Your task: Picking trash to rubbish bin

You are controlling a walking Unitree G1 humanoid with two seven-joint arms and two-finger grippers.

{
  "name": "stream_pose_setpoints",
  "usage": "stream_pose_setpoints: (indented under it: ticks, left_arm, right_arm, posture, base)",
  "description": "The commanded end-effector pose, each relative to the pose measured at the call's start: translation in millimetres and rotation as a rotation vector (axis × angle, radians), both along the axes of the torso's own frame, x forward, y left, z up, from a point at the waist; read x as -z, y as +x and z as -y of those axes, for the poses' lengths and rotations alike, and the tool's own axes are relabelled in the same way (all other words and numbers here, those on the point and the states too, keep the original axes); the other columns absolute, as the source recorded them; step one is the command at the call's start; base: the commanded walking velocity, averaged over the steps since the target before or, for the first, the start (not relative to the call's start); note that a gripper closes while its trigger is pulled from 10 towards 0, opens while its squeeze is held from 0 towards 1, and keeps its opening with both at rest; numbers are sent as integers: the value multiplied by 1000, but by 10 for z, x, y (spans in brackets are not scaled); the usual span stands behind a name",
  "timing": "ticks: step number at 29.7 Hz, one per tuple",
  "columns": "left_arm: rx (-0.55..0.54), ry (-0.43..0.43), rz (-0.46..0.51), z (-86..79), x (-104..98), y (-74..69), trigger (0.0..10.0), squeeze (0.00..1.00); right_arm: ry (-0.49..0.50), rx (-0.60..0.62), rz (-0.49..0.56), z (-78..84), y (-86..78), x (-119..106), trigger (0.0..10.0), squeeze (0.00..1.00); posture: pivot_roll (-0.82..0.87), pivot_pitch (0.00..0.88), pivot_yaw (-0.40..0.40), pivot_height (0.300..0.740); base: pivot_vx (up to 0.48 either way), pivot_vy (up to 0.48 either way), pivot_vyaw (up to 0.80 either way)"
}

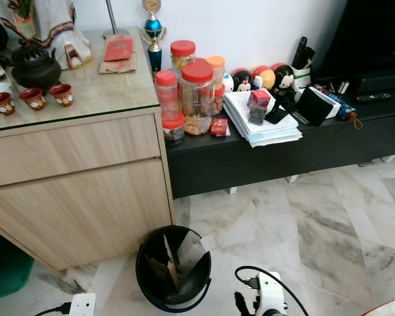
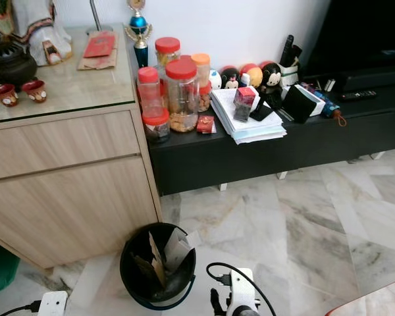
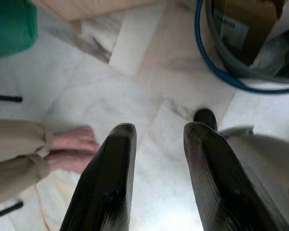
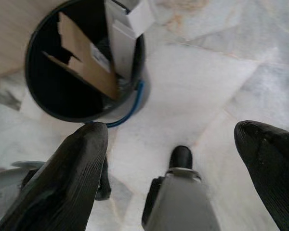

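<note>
Between picks: bin (image 1: 173, 268) holds cardboard, left gripper (image 3: 156, 144) and right gripper (image 4: 176, 144) both hang fingers apart and empty, so next find trash.

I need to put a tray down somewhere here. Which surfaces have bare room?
The glass cabinet top is bare between the red cups and the jars. The black bench is crowded. Marble floor right of the bin is open.
</note>
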State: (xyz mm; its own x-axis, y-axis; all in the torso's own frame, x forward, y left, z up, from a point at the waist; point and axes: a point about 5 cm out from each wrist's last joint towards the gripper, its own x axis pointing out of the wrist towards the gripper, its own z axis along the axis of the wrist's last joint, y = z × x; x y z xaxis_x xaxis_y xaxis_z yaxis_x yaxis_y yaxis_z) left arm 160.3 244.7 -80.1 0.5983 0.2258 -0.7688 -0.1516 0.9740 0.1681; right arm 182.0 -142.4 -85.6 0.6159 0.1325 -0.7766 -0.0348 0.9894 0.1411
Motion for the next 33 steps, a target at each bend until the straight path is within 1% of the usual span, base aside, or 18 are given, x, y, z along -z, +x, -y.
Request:
stream_pose_setpoints:
  ticks: [1,3,6,7,10,20,26,33]
  left_arm:
    - [-21,3,19,-53,-36,47,10000,0]
    - [-17,16,41,-98,-87,127,10000,0]
    - [-20,18,51,-117,-111,167,10000,0]
    - [-17,20,64,-133,-141,218,10000,0]
    - [-13,20,72,-132,-157,251,10000,0]
    - [-11,5,73,-109,-139,226,10000,0]
    - [-24,4,68,-124,-124,184,10000,0]
    - [-33,2,72,-127,-127,187,10000,0]
  right_arm:
    - [-7,-11,-1,-9,13,-5,10000,0]
    - [-6,-13,0,-23,18,-7,10000,0]
    - [-5,-12,0,-28,21,-8,10000,0]
    - [-6,-12,0,-31,21,-8,10000,0]
    - [-9,-14,-2,-36,18,-6,10000,0]
    - [-7,-18,-1,-57,28,-10,10000,0]
    - [-7,-15,1,-60,35,-13,10000,0]
    - [-6,-15,1,-64,42,-16,10000,0]
  posture:
    - [-78,5,8,740]
    - [-78,0,13,740]
    - [-75,0,15,740]
    - [-75,0,19,740]
    - [-74,0,23,740]
    - [-59,0,18,740]
    - [-56,0,16,740]
    - [-53,0,10,740]
  base:
    - [0,0,0]
    - [0,0,0]
    - [0,0,0]
    - [0,0,0]
    - [0,0,0]
    - [0,0,0]
    - [-279,0,0]
    - [-285,0,0]
